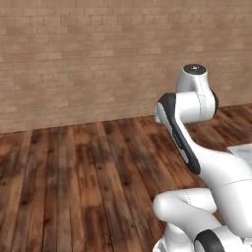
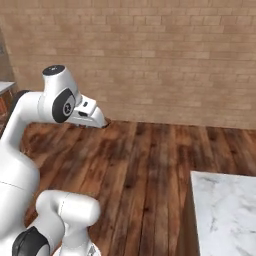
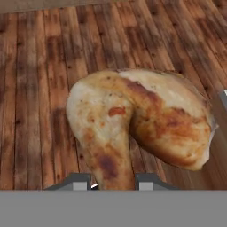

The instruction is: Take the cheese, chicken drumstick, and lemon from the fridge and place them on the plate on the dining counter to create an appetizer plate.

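The chicken drumstick (image 3: pixel 142 119), lumpy and golden-brown with darker roasted patches, hangs in the hand view. My gripper (image 3: pixel 113 182) is shut on its narrow bone end, one dark fingertip (image 3: pixel 80 181) on each side. Below it lies bare wooden floor. In the right base view the arm's hand (image 2: pixel 89 114) is raised at the left, pointing down and to the right. A corner of the dining counter (image 2: pixel 225 210), white-grey veined marble, reaches in at the lower right, and a sliver of the counter (image 1: pixel 244 151) shows at the right edge of the left base view. Cheese, lemon, fridge and plate are out of view.
A brick wall (image 1: pixel 88 54) runs across the back, and dark wooden planks (image 2: pixel 150 165) cover the open floor between it and the robot. A piece of wall counter (image 2: pixel 5 87) shows at the far left edge.
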